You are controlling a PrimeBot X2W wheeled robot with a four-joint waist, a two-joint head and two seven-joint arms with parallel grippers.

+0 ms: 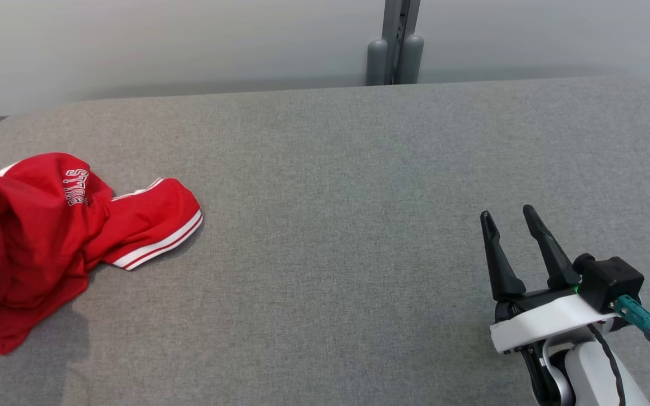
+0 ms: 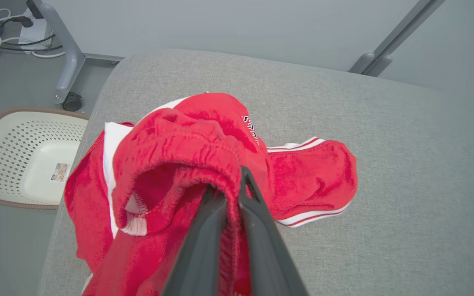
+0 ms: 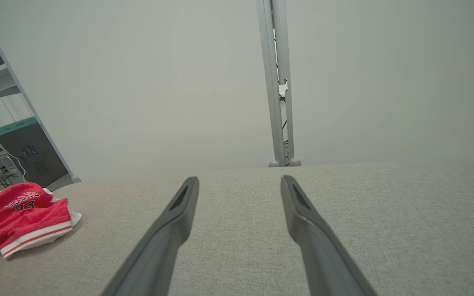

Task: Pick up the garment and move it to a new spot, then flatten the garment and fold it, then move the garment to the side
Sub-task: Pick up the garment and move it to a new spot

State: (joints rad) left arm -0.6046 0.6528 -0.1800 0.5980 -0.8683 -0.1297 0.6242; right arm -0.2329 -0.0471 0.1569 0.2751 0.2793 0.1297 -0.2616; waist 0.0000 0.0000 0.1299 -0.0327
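Much bare table (image 1: 359,169); garment (image 1: 48,237) (crumpled) at left edge

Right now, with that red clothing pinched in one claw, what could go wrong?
The left gripper pinches just a narrow fold of the red garment, so it may slip free on lifting. It lies at the left edge of the table, with a basket on the floor below; a drop could send it off. The open right gripper is too far to catch it.
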